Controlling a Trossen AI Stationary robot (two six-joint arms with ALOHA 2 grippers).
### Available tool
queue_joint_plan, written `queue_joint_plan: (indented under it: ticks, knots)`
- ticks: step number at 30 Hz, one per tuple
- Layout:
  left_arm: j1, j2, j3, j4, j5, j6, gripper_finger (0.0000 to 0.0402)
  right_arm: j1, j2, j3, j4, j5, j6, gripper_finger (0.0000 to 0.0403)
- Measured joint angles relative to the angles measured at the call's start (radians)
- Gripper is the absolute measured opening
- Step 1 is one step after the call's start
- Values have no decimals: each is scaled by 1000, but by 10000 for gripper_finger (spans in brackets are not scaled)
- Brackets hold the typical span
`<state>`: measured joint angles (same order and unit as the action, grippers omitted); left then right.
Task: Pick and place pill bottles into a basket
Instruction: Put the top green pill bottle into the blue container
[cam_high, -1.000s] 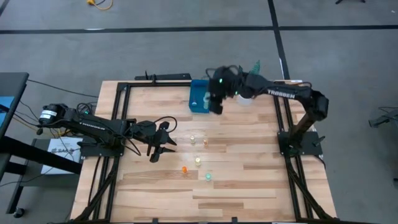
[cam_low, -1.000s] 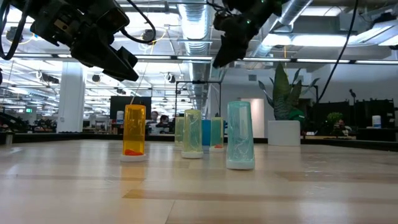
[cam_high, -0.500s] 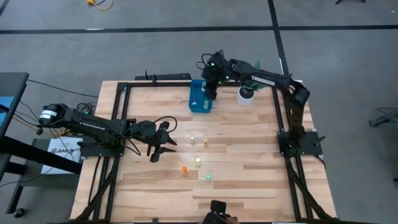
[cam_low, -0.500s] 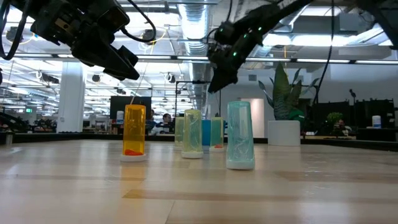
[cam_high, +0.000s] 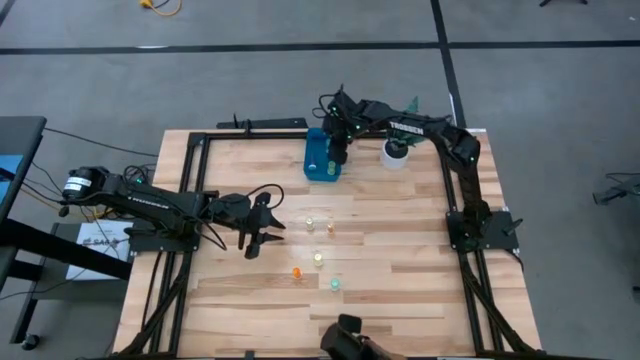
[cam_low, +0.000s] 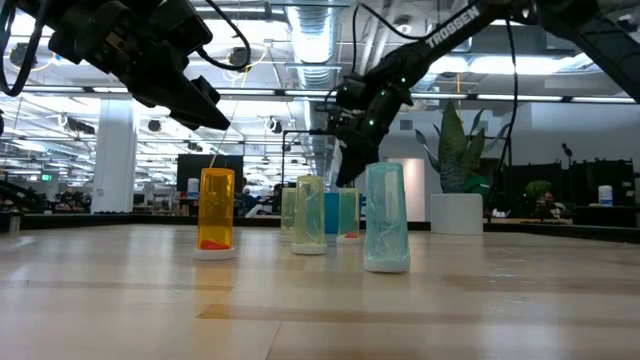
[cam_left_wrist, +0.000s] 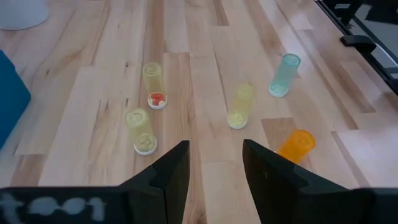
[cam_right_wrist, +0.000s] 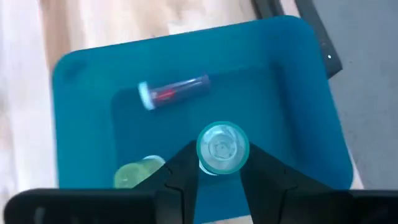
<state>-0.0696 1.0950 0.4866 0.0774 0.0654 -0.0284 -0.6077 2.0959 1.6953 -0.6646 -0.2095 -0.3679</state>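
Right tool (cam_right_wrist: 214, 171) over basket (cam_right_wrist: 298, 81), gripping pale-teal bottle (cam_right_wrist: 222, 148); two bottles already below it inside. Left tool (cam_left_wrist: 214, 165) open, empty; five bottles ahead on table (cam_left_wrist: 186, 81).

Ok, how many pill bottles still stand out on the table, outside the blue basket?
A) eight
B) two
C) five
C) The left wrist view shows five on the wood: the orange bottle, the teal bottle and three pale yellow ones, while the right hand holds another over the basket.
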Motion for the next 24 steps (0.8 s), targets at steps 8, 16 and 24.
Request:
queue_joint_plan:
  ticks: [8, 16, 24]
  knots:
    - [0, 0, 0, 0, 0, 0, 137, -9, 21, 0, -12, -28, 2, 98]
    - [0, 0, 0, 0, -1, 0, 137, -2, 21, 0, -29, -31, 17, 98]
    - [0, 0, 0, 0, -1, 0, 137, -3, 21, -16, -54, -29, 30, 98]
